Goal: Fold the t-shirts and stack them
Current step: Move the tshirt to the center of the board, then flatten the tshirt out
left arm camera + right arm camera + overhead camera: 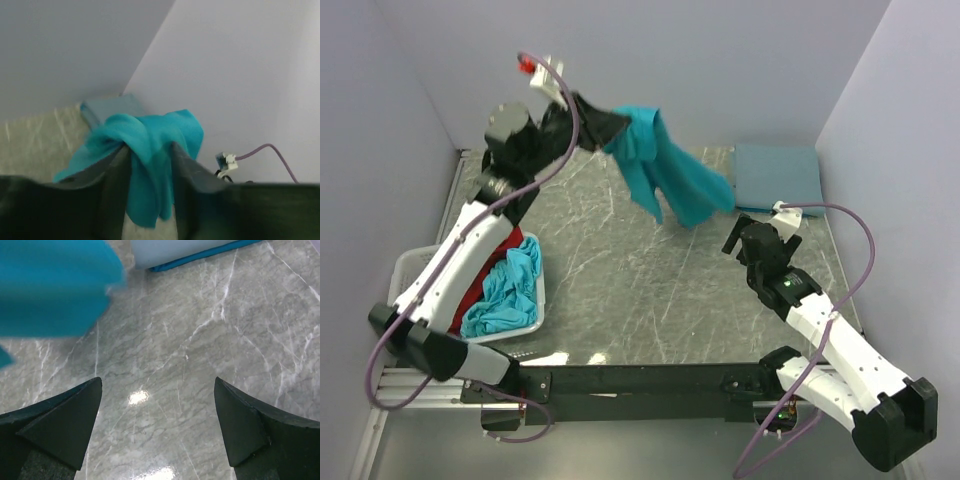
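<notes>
My left gripper (610, 128) is raised high at the back and shut on a bright teal t-shirt (670, 175), which hangs down from it above the table; in the left wrist view the cloth (150, 165) is bunched between the fingers (116, 185). My right gripper (752, 225) is open and empty over the marble table (620, 280), just right of the hanging shirt, whose blurred hem (55, 290) shows in the right wrist view. A folded grey-blue t-shirt (778, 175) lies at the back right. A teal t-shirt (505, 290) and a red one (485, 275) lie in the basket.
The white lattice basket (410, 270) stands at the table's left edge under the left arm. Pale walls close in the table at the back and both sides. A purple cable (850, 230) loops beside the right arm.
</notes>
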You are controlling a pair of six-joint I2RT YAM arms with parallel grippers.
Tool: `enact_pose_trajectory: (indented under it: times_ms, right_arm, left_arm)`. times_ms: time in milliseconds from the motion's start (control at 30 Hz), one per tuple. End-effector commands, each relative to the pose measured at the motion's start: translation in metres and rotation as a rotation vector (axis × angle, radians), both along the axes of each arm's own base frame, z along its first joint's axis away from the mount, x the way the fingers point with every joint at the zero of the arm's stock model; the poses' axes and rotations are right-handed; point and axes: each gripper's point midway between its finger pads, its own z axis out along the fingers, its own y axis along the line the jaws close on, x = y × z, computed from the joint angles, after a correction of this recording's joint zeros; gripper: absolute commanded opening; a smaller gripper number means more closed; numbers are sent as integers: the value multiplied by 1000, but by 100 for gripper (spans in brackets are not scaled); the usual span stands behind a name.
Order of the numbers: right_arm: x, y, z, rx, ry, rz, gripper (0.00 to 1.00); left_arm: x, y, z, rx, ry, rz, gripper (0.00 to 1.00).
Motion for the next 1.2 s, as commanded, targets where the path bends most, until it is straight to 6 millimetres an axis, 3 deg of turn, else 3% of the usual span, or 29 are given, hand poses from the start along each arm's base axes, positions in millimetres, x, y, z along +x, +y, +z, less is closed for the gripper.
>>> enact_pose_trajectory:
  times_ms: [0,33,67,100,200,467,600,733,867,1000,1167]
  right_arm:
    - [6,-5,18,4,-40,-42,99]
    - [6,-4,17,3,-36,-34,98]
    - [6,-3,16,4,-34,-31,98]
    - [7,-3,16,4,-31,-30,99]
    - [8,2,11,9,-20,-13,98]
    - [15,19,-4,43,26,53,98]
    - [17,21,-15,37,57,53,99]
    - [22,23,-24,45,78,39,99]
    - [32,21,-38,89,137,18,97]
    - [43,22,-52,109,182,22,96]
    - [56,18,-65,150,223,17,95]
  left_arm:
    - [5,34,-64,57,128,199,48]
    - [15,46,-88,70,189,291,99]
    - [18,53,-110,90,239,331,99]
    - [15,60,-150,129,324,364,99]
    - [7,79,-207,169,449,448,99]
    - [-32,94,-296,158,643,469,99]
    - [-52,111,-356,248,797,532,99]
    - [-64,120,-390,270,886,576,99]
    - [-64,128,-416,290,958,640,98]
    - [-49,134,-423,310,976,724,91]
    - [-41,158,-442,380,1051,909,84]
